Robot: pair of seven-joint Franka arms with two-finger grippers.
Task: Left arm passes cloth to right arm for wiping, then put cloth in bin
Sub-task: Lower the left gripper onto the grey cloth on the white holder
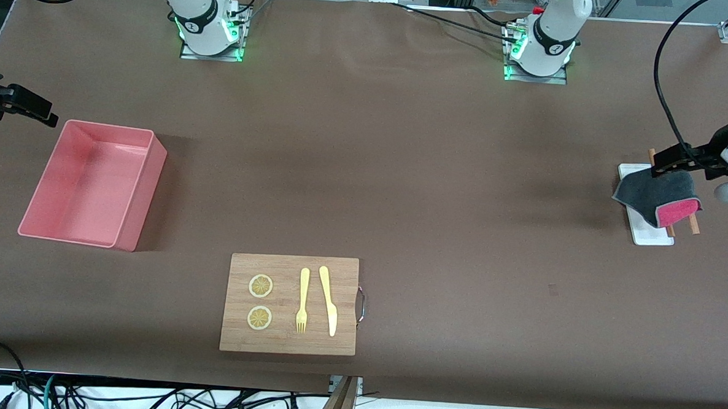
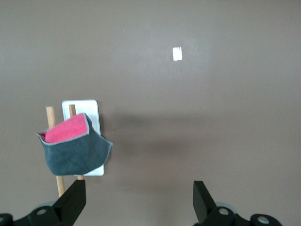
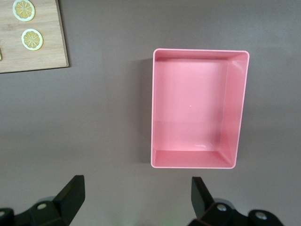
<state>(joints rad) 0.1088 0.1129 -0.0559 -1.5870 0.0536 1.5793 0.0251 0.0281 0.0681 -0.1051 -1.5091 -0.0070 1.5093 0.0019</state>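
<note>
The right gripper (image 1: 21, 106) hangs with fingers spread beside the bin (image 1: 62, 216), holding nothing, and waits. The bin is empty. The cutting board (image 1: 287, 342) carries two lemon slices, a fork and a knife. The cloth (image 1: 653, 195) is draped on two sticks over the white tray (image 1: 651, 235), under the left gripper (image 2: 138, 200), whose fingers are released. The floppy cloth could slip, or the sticks come along.
</note>
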